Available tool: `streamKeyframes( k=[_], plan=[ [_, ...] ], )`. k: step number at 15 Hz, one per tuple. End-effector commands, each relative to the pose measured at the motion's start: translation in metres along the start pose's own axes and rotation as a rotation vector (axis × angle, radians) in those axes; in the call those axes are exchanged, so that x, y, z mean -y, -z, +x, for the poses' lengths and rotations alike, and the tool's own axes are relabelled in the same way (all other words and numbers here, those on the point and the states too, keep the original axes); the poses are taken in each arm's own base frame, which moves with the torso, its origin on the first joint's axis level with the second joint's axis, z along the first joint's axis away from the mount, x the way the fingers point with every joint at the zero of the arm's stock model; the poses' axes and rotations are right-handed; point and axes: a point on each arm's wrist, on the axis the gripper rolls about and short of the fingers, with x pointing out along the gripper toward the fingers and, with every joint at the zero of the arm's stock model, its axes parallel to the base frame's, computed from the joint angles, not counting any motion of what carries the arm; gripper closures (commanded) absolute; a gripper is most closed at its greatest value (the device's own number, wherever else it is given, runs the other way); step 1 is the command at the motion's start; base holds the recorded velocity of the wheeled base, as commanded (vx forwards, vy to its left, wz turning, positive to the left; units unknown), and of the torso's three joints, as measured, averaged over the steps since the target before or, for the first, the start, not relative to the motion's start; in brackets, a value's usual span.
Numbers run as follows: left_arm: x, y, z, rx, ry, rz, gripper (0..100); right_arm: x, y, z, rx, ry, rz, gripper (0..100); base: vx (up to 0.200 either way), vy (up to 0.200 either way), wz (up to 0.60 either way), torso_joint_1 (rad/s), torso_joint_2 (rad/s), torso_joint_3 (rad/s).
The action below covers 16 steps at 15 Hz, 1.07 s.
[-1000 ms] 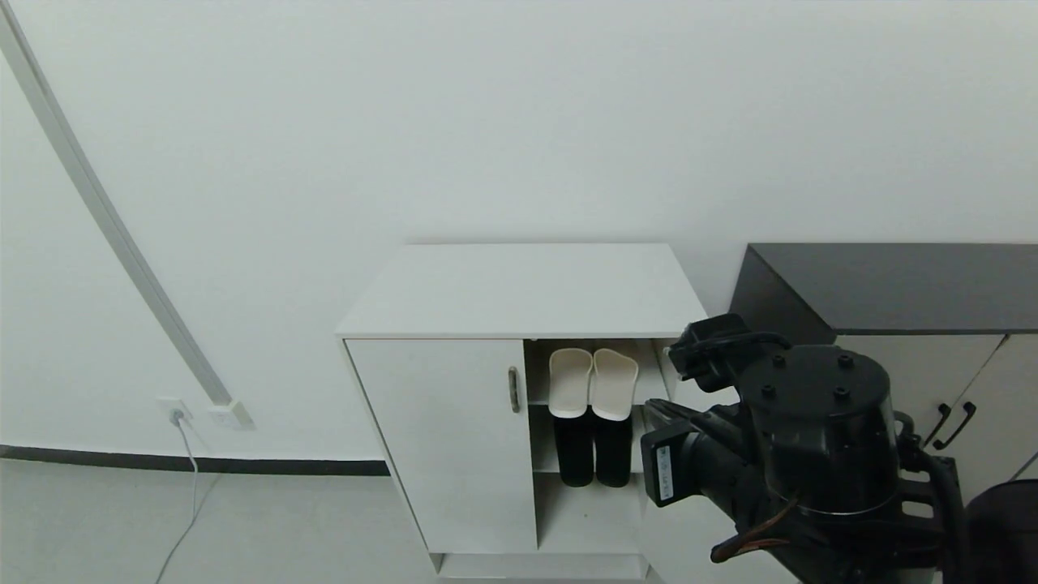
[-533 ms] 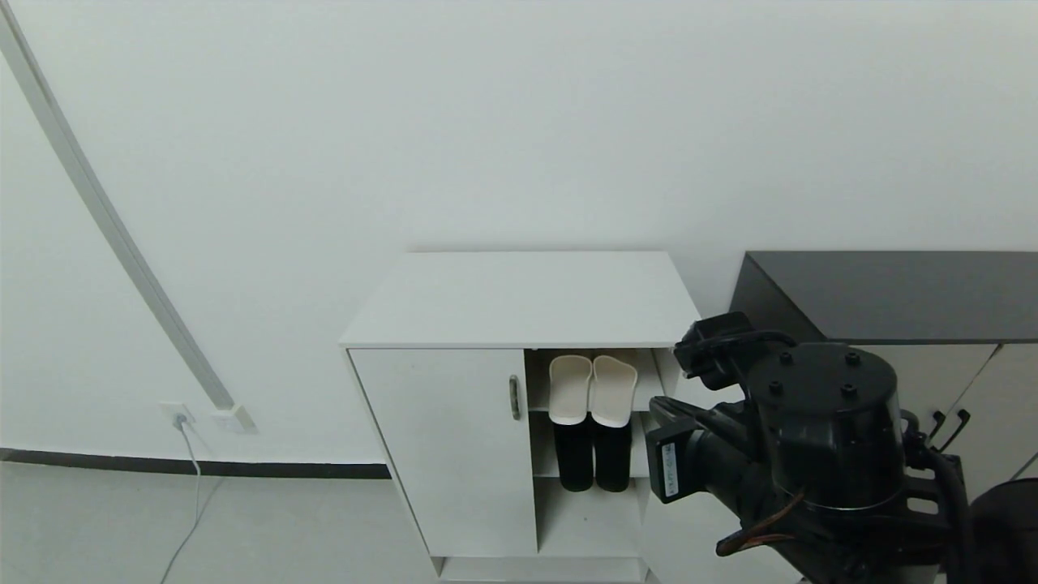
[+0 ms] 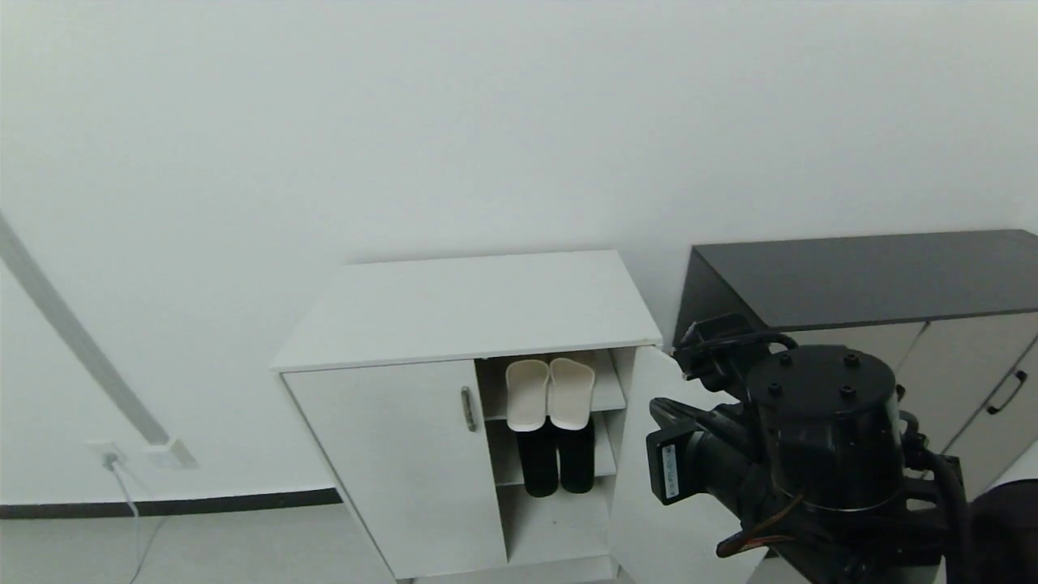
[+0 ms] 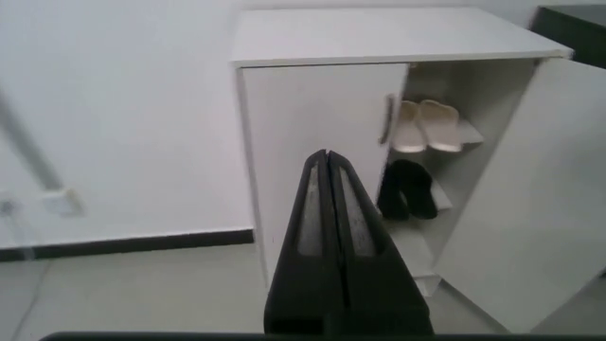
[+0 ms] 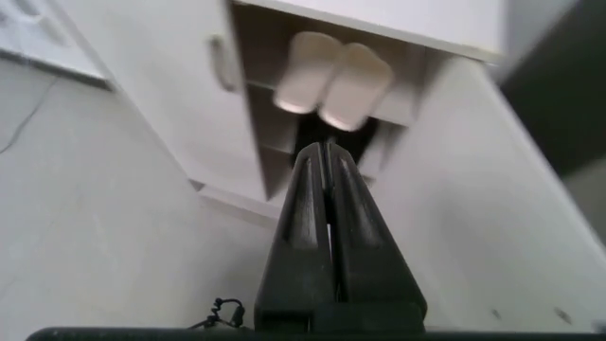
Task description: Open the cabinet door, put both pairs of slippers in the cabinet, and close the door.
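The white cabinet [image 3: 470, 308] stands against the wall, its left door [image 3: 397, 462] closed and its right door [image 3: 641, 487] swung open. Inside, a white pair of slippers [image 3: 550, 395] rests on the upper shelf, footbeds outward. A black pair [image 3: 556, 464] sits on the shelf below. My right arm [image 3: 811, 454] is in front of the open door. My right gripper [image 5: 325, 152] is shut and empty, pointing at the white slippers [image 5: 333, 83] beside the open door [image 5: 473, 208]. My left gripper [image 4: 328, 161] is shut and empty, facing the closed left door [image 4: 312, 161], with both pairs [image 4: 428, 126] beyond.
A dark-topped cabinet [image 3: 859, 276] with handled doors stands right of the white one. A wall socket with a cable [image 3: 109, 456] and a slanted wall conduit [image 3: 73, 341] are at the left. Bare floor [image 3: 162, 543] lies before the cabinet.
The head camera has turned, so the whole scene has slid left in the picture. The right arm keeps its place in the picture. The slippers stay on their shelves.
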Motion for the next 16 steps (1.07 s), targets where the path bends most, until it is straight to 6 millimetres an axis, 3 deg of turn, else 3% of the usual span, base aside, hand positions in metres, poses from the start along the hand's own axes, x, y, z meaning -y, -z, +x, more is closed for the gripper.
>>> streamKeyframes(
  k=[1,7,14,16],
  plan=[
    [0.0,0.0,0.0,-0.001,0.0,-0.002,100,0.0,-0.001,0.0,0.005,-0.002,0.003,100,0.0,0.0,-0.6,0.012,0.0,0.002],
    [0.0,0.0,0.0,-0.001,0.0,-0.002,100,0.0,-0.001,0.0,0.004,0.001,-0.002,100,0.0,0.0,0.0,0.0,0.0,0.0],
    [0.0,0.0,0.0,-0.001,0.0,-0.002,100,0.002,0.0,0.001,0.012,0.005,-0.012,100,-0.2,0.0,0.0,0.001,0.0,0.001],
    [0.0,0.0,0.0,-0.001,0.0,-0.002,100,0.011,-0.002,0.005,0.011,0.038,-0.015,100,0.0,0.0,0.0,0.0,0.0,0.0]
  ],
)
